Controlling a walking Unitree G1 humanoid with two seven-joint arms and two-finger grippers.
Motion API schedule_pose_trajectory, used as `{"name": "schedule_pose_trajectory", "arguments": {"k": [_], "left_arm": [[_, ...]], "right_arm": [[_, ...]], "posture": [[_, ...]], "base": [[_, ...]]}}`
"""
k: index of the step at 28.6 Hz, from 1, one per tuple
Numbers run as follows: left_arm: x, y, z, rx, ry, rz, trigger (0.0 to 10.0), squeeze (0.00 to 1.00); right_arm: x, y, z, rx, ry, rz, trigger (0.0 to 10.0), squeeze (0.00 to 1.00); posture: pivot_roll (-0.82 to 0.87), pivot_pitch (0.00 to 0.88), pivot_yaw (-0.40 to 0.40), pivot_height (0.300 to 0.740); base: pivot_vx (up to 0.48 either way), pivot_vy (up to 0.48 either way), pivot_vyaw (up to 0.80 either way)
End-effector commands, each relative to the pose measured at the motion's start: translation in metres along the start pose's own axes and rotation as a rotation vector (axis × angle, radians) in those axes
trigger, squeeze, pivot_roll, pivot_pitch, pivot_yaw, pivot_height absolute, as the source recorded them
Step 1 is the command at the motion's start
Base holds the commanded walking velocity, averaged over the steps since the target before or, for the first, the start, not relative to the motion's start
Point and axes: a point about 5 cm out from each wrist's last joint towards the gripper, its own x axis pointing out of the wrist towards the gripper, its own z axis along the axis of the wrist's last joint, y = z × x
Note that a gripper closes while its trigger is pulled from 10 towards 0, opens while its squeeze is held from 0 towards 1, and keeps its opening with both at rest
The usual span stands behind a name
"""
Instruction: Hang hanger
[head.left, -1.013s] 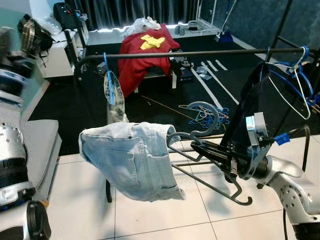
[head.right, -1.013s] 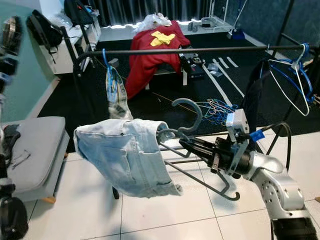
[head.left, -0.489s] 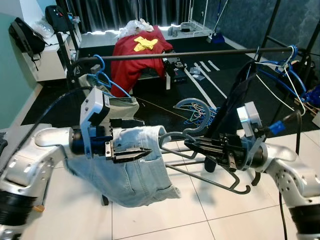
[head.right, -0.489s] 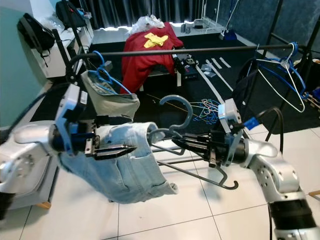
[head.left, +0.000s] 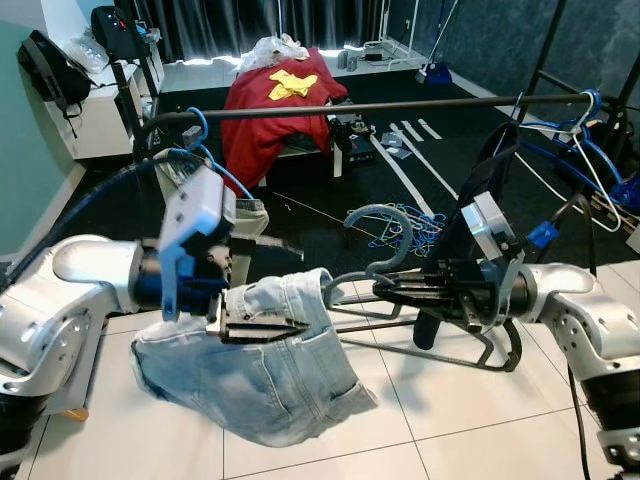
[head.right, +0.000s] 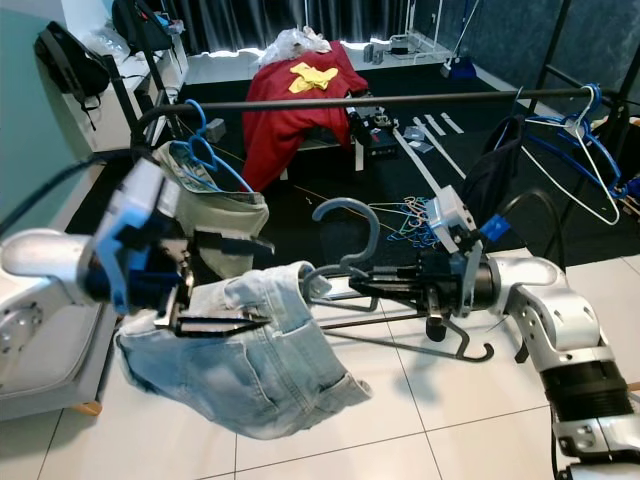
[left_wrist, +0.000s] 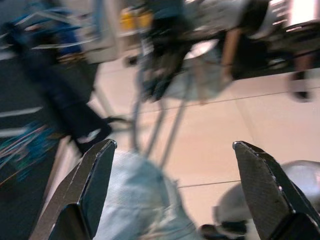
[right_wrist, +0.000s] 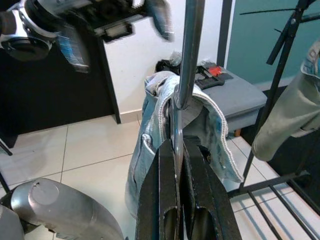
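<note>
The right gripper (head.left: 405, 291) is clamped on the grey hanger (head.left: 385, 275) carrying the light denim shorts (head.left: 265, 365), the left gripper (head.left: 262, 322) spread wide at the denim — the hook sits well below the rail (head.left: 380, 106), so hanging remains.

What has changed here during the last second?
The left pincer came in from the robot's left side and now reaches, open, at the denim shorts, which sag lower. The right pincer stays shut on the grey hanger, and the hanger is still not on the rail.
</note>
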Motion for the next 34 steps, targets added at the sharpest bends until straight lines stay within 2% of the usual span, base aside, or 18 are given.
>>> {"name": "schedule_pose_trajectory", "arguments": {"k": [1, 3, 5, 8, 11, 13, 17, 20, 25, 28, 34], "left_arm": [[0.007, -0.002, -0.014, -0.029, 0.048, 0.059, 10.0, 0.0], [0.009, -0.002, -0.017, -0.028, 0.061, 0.072, 10.0, 0.0], [0.013, 0.003, -0.028, -0.029, 0.113, 0.171, 10.0, 0.0], [0.016, 0.01, -0.032, -0.084, 0.085, 0.287, 10.0, 0.0], [0.017, 0.004, -0.033, -0.109, 0.069, 0.262, 10.0, 0.0], [0.017, 0.004, -0.033, -0.109, 0.069, 0.262, 10.0, 0.0], [0.016, -0.007, -0.036, -0.1, 0.092, 0.198, 10.0, 0.0], [0.01, -0.009, -0.035, -0.097, 0.087, 0.184, 10.0, 0.0], [0.001, 0.0, -0.03, -0.037, 0.083, 0.27, 10.0, 0.0], [-0.006, 0.005, -0.028, 0.039, 0.075, 0.347, 10.0, 0.0], [-0.011, 0.002, -0.026, 0.057, 0.052, 0.372, 10.0, 0.0]], "right_arm": [[0.002, 0.0, 0.011, -0.023, -0.058, 0.022, 10.0, 0.0], [0.002, 0.0, 0.011, -0.022, -0.059, 0.027, 10.0, 0.0], [0.004, 0.001, 0.013, -0.014, -0.083, 0.043, 10.0, 0.0], [0.005, 0.002, 0.015, -0.012, -0.097, 0.054, 10.0, 0.0], [0.005, 0.002, 0.016, -0.011, -0.104, 0.056, 10.0, 0.0], [0.005, 0.002, 0.016, -0.011, -0.104, 0.056, 10.0, 0.0], [0.005, 0.001, 0.015, -0.011, -0.106, 0.056, 10.0, 0.0], [0.004, 0.0, 0.014, -0.01, -0.104, 0.054, 10.0, 0.0], [0.001, -0.001, 0.014, -0.011, -0.103, 0.046, 10.0, 0.0], [0.0, -0.001, 0.014, -0.014, -0.107, 0.034, 10.0, 0.0], [0.0, -0.001, 0.012, -0.011, -0.11, 0.029, 10.0, 0.0]], "posture": [[-0.03, 0.046, 0.022, 0.74], [-0.03, 0.046, 0.022, 0.74], [-0.03, 0.046, 0.023, 0.74], [-0.03, 0.049, 0.027, 0.74], [-0.03, 0.05, 0.024, 0.74], [-0.03, 0.05, 0.024, 0.74], [-0.03, 0.051, 0.02, 0.74], [-0.03, 0.053, 0.019, 0.74], [-0.03, 0.053, 0.019, 0.74], [-0.03, 0.057, 0.022, 0.74], [-0.03, 0.059, 0.022, 0.74]], "base": [[0.0, 0.0, 0.0], [0.0, 0.0, 0.0], [0.0, 0.0, 0.0], [0.0, 0.0, 0.0], [0.0, 0.0, 0.0], [0.0, 0.0, 0.0], [0.0, 0.0, 0.0], [0.0, 0.0, 0.0], [0.0, 0.0, 0.0], [0.0, 0.0, 0.0], [0.0, 0.0, 0.0]]}}
